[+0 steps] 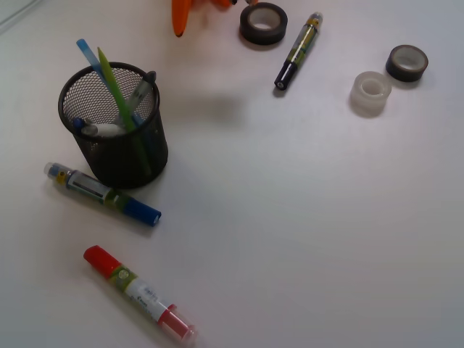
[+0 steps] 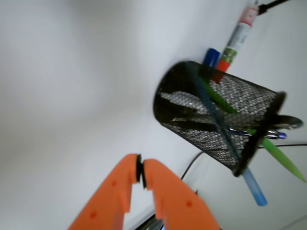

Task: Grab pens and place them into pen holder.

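The black mesh pen holder (image 1: 116, 127) stands at the left of the white table. Several pens rest inside it: a light blue pen (image 1: 93, 59) and a lime green pen (image 1: 110, 76) stick out above the rim, a silver-grey pen (image 1: 143, 88) leans right, and more lie low inside. In the wrist view the pen holder (image 2: 216, 117) appears tilted, with the light blue pen (image 2: 253, 188) and the green pen (image 2: 283, 160) poking out. My orange gripper (image 1: 181, 18) hangs at the top edge, close to the holder. The gripper (image 2: 140, 172) is shut with tips touching, holding nothing.
A blue-capped fat marker (image 1: 101, 193) lies just in front of the holder. A red-ended marker (image 1: 138, 292) lies near the front edge. A third marker (image 1: 298, 51), two dark tape rolls (image 1: 264, 23) (image 1: 407, 62) and a clear tape roll (image 1: 371, 93) lie at the back right.
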Controlling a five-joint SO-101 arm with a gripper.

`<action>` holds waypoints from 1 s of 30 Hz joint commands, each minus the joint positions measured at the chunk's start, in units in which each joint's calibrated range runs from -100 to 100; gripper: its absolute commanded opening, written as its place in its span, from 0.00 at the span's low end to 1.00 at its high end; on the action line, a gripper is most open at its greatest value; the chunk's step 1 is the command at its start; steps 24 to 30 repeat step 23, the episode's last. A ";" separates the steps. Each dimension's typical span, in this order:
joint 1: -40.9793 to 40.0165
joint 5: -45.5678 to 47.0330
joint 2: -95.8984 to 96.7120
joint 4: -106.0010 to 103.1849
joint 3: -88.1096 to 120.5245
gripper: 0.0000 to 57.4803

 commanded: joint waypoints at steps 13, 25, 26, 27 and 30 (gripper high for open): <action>0.19 0.68 -1.68 -0.37 9.66 0.01; 0.04 0.68 -1.68 -0.28 9.66 0.01; 0.04 0.68 -1.68 -0.28 9.66 0.01; 0.04 0.68 -1.68 -0.28 9.66 0.01; 0.04 0.68 -1.68 -0.28 9.66 0.01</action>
